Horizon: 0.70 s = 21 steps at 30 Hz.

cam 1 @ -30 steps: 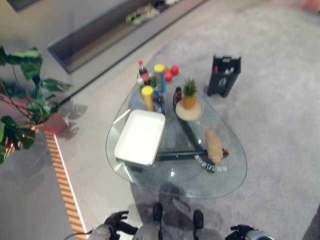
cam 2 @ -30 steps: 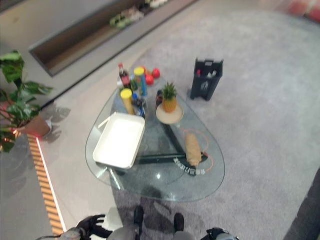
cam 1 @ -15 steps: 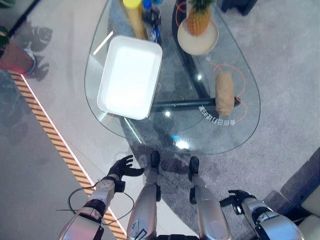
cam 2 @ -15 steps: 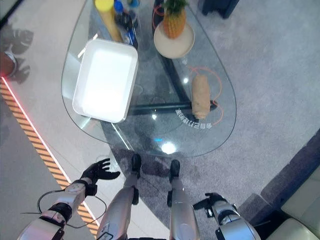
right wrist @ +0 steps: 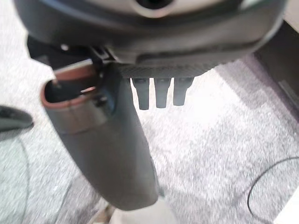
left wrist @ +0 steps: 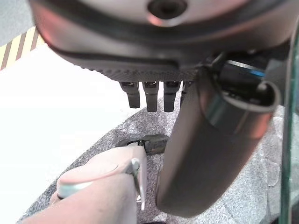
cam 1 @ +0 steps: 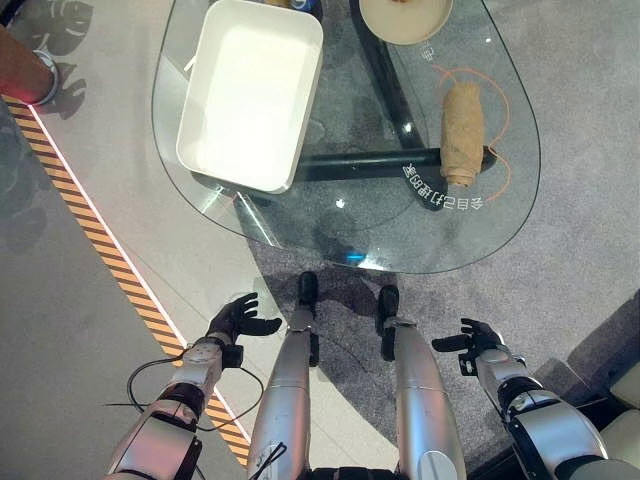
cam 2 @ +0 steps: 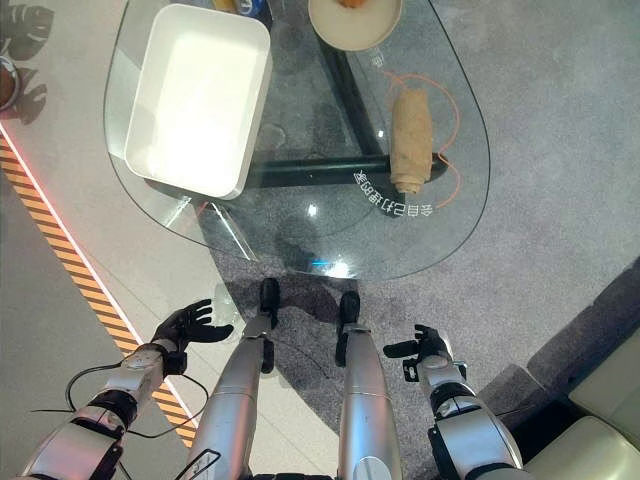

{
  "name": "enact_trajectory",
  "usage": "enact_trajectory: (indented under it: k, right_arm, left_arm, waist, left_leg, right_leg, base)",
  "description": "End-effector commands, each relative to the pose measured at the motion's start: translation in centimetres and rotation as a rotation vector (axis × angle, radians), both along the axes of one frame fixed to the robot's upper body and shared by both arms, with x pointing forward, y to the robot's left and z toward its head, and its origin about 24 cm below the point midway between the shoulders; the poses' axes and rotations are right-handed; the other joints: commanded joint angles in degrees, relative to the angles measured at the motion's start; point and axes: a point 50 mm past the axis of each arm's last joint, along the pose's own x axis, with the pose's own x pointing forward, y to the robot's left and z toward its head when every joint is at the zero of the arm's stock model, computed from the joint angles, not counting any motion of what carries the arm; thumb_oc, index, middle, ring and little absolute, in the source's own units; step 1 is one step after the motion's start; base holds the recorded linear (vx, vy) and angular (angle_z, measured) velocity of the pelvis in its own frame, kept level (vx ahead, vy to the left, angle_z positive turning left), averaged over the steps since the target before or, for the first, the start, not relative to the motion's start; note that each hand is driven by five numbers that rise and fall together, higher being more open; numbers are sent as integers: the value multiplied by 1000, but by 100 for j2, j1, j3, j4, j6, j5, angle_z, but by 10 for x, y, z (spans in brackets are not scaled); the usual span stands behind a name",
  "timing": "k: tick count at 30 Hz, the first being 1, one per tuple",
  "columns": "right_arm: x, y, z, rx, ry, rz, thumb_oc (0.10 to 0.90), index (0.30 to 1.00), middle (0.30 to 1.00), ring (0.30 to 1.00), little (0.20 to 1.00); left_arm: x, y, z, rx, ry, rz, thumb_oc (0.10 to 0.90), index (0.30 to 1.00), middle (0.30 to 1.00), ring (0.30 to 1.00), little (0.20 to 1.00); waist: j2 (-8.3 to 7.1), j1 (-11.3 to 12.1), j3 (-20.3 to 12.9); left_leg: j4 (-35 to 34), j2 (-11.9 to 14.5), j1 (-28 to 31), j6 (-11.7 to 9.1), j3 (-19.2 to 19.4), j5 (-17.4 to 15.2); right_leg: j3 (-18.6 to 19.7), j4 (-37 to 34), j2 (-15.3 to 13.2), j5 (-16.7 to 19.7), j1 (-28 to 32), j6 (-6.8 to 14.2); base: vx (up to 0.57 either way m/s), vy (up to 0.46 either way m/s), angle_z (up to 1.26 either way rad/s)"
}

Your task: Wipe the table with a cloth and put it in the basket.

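Note:
A tan cloth (cam 1: 462, 120), rolled into a short log, lies on the right side of the glass table (cam 1: 350, 230) inside an orange loop of cord. The white rectangular basket (cam 1: 250, 90) stands empty on the table's left side. My left hand (cam 1: 232, 320) hangs low beside the table's near edge, over the pale floor, with fingers (left wrist: 154, 95) straight and nothing in it. My right hand (cam 1: 478, 340) hangs low on the other side over the grey carpet, fingers (right wrist: 161, 95) straight and empty. Both hands are well short of the cloth.
A beige plate (cam 1: 405, 18) sits at the table's far edge. A dark crossbar (cam 1: 370, 165) runs under the glass. An orange striped strip (cam 1: 110, 260) crosses the floor on the left. A pale sofa corner (cam 1: 625, 420) stands at the lower right.
The whole picture has shifted: the camera has tipped down and closer, so the far bottles and pineapple left the view. Things on the table kept their places; both hands stay open and low.

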Motion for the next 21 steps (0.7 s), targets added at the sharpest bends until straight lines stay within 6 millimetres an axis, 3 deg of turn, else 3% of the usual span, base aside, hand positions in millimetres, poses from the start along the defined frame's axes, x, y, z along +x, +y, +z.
enact_trajectory:
  k: [1,16,21]
  right_arm:
    - [-15,-41,10,-85,-63,-163,800,900,900,900,900]
    - [-2,-79,57,-102,-357,-458,800,900,900,900,900]
    - [15,-84,91,-96,-546,-510,800,900,900,900,900]
  left_arm:
    - [-12,16,-4,-12,-18,75,800,900,900,900,900]
    - [-12,26,-1,-8,-29,68,800,900,900,900,900]
    - [-11,28,0,-3,-29,77,800,900,900,900,900]
  waist:
    - [-26,-33,-65]
    - [-127,48,-65]
    - [-173,64,-65]
  left_leg:
    - [1036,-340,-130,357,125,-904]
    - [1099,-372,-217,327,85,-971]
    - [1081,-375,-224,316,90,-980]
  right_leg:
    - [-5,-379,183,372,113,5]
    - [-80,-402,217,374,88,-16]
    - [-108,-476,222,403,104,-25]
  base:
    - [-25,-10,-8]
    - [2,-20,3]
    - [2,-6,1]
